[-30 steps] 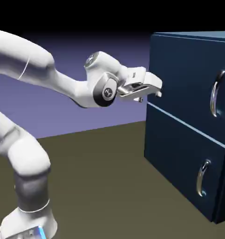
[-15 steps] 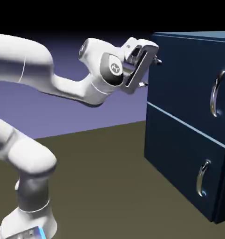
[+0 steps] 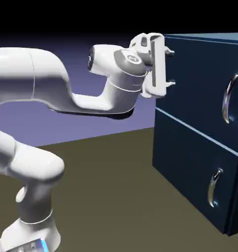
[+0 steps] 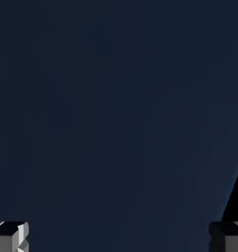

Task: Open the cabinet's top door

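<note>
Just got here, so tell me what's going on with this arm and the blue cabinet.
The robot arm has its open gripper up by the dark blue cabinet, apparently to open the top door. It holds nothing. The door's curved silver handle is further to the exterior view's right, away from the fingers, and the door looks closed.

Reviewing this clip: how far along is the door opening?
Nothing looks opened: the top door sits closed. In hand is the approach: the hand, fingers spread and empty, is over by the door's far side from its handle. Left, likely: reach that handle, grip it, pull the door open.
</note>
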Controlling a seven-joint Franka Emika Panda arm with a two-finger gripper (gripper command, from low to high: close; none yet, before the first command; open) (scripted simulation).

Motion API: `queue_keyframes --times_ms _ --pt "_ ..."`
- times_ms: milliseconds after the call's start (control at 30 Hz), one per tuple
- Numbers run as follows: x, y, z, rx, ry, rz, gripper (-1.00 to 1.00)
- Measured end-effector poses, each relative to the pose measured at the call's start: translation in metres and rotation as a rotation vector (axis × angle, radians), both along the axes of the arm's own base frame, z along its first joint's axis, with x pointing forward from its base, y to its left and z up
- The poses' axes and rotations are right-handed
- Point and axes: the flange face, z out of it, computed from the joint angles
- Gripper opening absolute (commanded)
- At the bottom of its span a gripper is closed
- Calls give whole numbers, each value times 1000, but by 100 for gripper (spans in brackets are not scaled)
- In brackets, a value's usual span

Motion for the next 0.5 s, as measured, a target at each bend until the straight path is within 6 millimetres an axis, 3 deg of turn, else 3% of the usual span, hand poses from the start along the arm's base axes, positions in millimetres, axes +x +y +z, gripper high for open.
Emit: queue_keyframes --times_ms 233,500 --pt "15 -35 -16 -306 -81 21 0" --pt "40 -78 -50 -661 -144 31 0"
